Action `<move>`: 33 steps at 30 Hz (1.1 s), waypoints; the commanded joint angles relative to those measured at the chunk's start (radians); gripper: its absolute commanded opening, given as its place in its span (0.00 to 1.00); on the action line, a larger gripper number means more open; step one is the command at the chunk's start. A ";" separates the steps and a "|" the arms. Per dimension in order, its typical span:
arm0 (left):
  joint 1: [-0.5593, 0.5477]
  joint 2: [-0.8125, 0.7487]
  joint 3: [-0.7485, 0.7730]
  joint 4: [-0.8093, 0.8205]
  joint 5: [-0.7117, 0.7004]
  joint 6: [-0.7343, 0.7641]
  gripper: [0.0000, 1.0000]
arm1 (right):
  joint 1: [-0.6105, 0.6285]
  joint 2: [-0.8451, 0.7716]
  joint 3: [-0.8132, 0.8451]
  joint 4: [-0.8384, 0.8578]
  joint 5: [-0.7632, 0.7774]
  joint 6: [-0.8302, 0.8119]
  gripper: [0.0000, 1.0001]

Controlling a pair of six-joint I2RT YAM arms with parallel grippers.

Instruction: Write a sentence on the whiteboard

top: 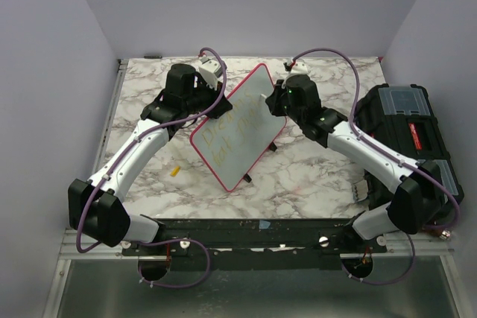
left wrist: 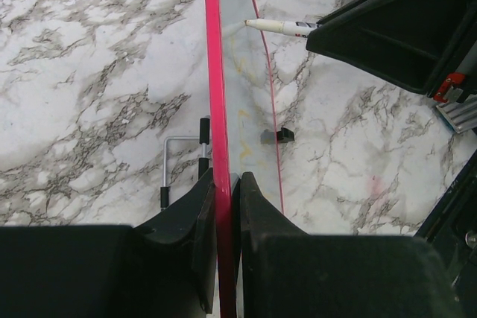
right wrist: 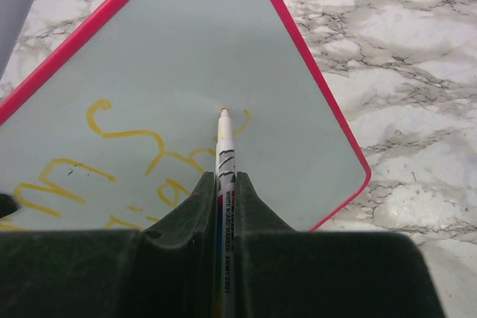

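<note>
The whiteboard (top: 237, 126), white with a red-pink rim, stands tilted on the marble table on its black clips. My left gripper (top: 214, 106) is shut on its upper left edge; the left wrist view shows the red rim (left wrist: 217, 109) edge-on between the jaws. My right gripper (top: 277, 102) is shut on a white whiteboard marker (right wrist: 224, 156), its tip touching the board face (right wrist: 186, 42). The sentence (top: 225, 133) shows as faint yellow lettering in two lines; yellow strokes (right wrist: 127, 139) lie left of the marker tip. The marker also shows in the left wrist view (left wrist: 279, 27).
A black toolbox (top: 410, 135) lies at the right edge of the table. A small yellow cap (top: 174, 171) lies on the marble left of the board. A wire stand leg (left wrist: 173, 161) sits behind the board. Lilac walls enclose the table.
</note>
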 commanded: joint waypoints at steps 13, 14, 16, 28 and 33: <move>-0.016 0.010 -0.038 -0.046 -0.028 0.127 0.00 | -0.001 0.028 0.007 0.019 -0.060 0.004 0.01; -0.016 0.011 -0.038 -0.046 -0.029 0.127 0.00 | -0.001 0.028 0.004 0.017 -0.063 0.006 0.01; -0.016 0.011 -0.038 -0.045 -0.029 0.127 0.00 | -0.002 0.028 -0.004 0.017 -0.069 0.008 0.01; -0.016 0.011 -0.038 -0.045 -0.027 0.127 0.00 | -0.001 0.014 -0.076 0.014 -0.092 0.029 0.01; -0.016 0.011 -0.037 -0.045 -0.025 0.127 0.00 | -0.002 0.008 -0.110 0.017 -0.090 0.037 0.01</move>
